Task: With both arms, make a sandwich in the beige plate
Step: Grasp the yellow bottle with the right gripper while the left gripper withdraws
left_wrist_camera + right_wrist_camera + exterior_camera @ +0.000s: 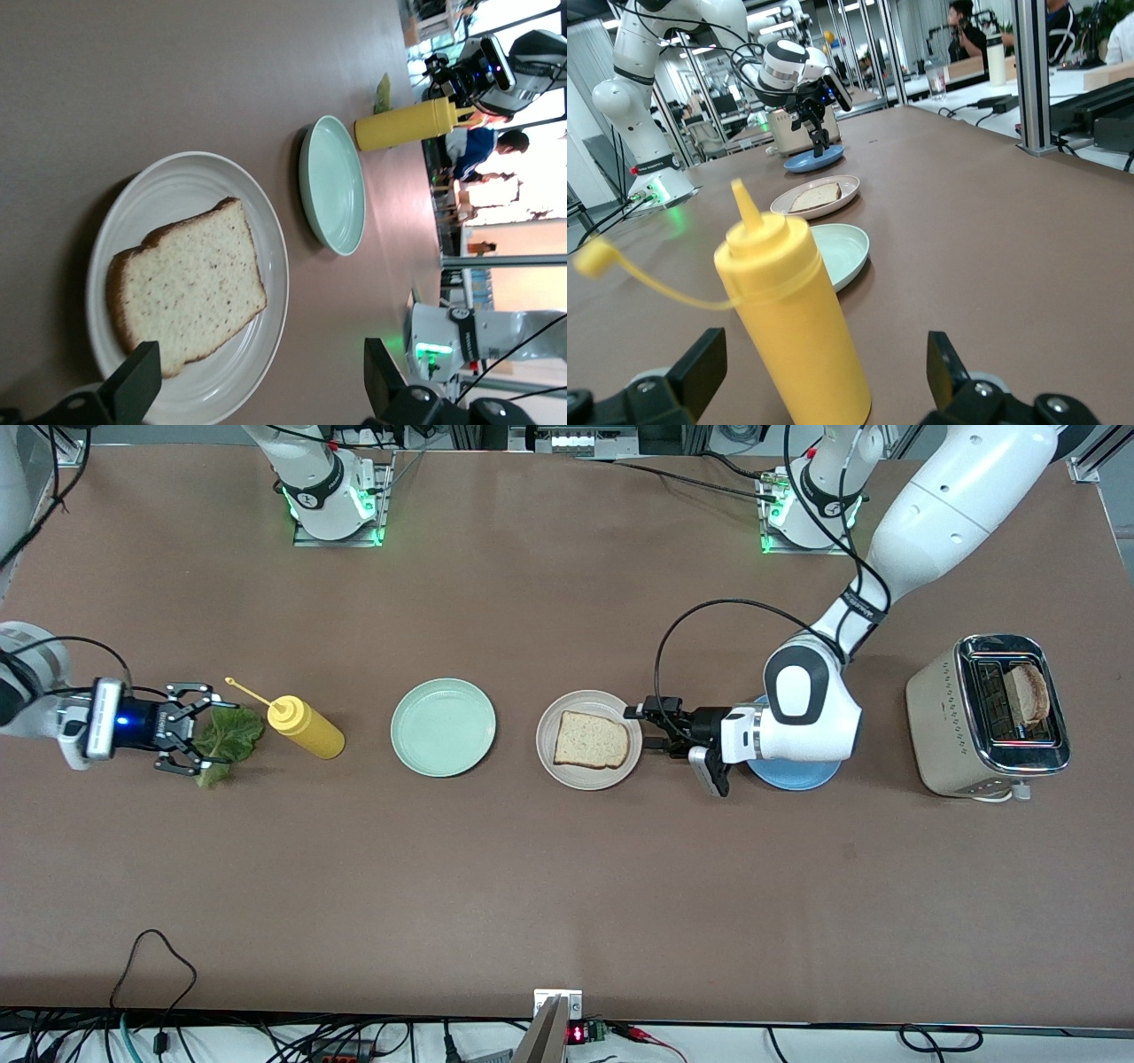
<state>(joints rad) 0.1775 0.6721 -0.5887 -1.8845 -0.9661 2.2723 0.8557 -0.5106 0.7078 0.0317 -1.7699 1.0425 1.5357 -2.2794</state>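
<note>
A speckled toast slice [592,740] [186,283] lies flat on the beige plate [567,771] [177,186] near the table's middle. My left gripper [640,726] [261,381] is open and empty at the plate's rim, on the side toward the left arm's end of the table. A second toast slice [1029,691] stands in the toaster [948,717]. The green lettuce leaf [232,737] [383,88] lies near the right arm's end. My right gripper [205,732] [824,372] stands open over the leaf's edge, holding nothing.
A yellow squeeze bottle [306,728] [793,319] stands between the lettuce and a mint-green plate [443,726] [842,248]. A blue plate [797,775] [813,159] lies under the left arm's wrist, beside the beige plate. The toaster is at the left arm's end.
</note>
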